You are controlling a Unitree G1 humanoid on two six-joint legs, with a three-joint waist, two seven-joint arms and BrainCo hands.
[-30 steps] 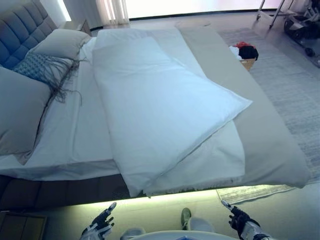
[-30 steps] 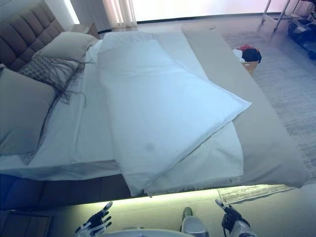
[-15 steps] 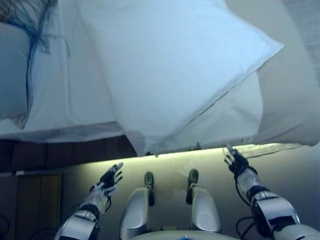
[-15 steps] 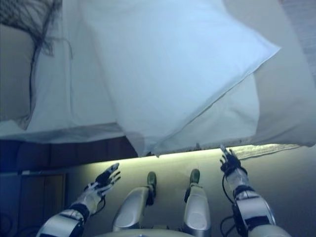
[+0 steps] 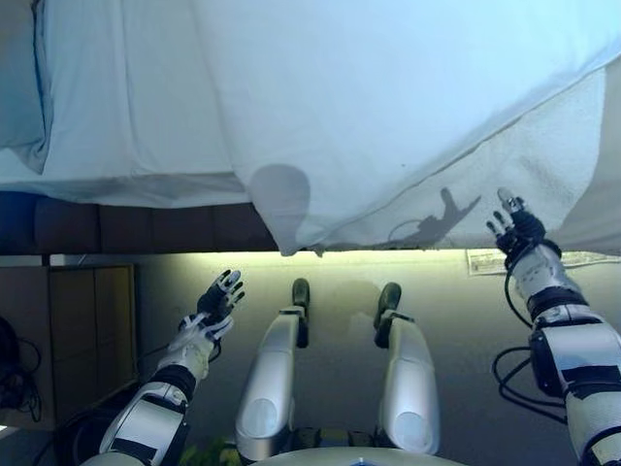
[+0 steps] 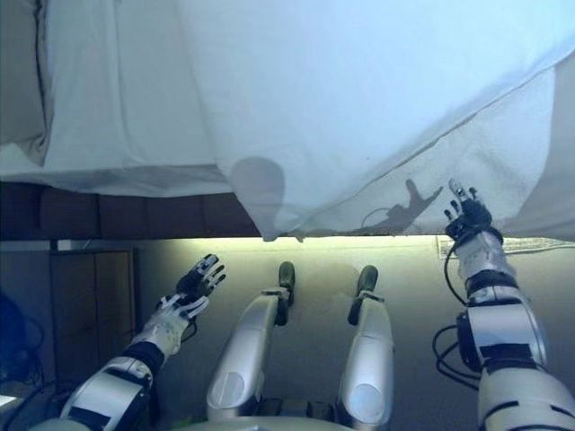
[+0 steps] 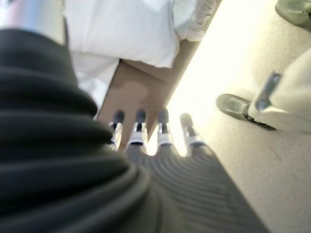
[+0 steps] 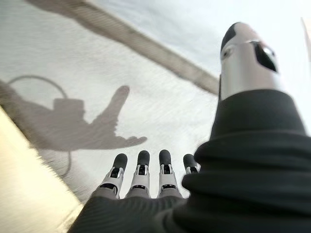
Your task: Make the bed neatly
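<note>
Wrist views alone show hands [image 8: 146, 179] empty.

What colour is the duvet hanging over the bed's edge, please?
White; the duvet shows best in the left eye view.

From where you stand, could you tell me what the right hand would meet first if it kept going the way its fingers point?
Most likely the white textured blanket hanging over the bed's edge: the open right hand points straight at it, though the remaining gap is unclear.

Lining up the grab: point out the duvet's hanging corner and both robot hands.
duvet [image 5: 287, 228]: left eye view, hanging corner.
right robot hand [image 5: 519, 225]: left eye view, hand's back.
left robot hand [image 5: 215, 301]: left eye view, hand's back.
</note>
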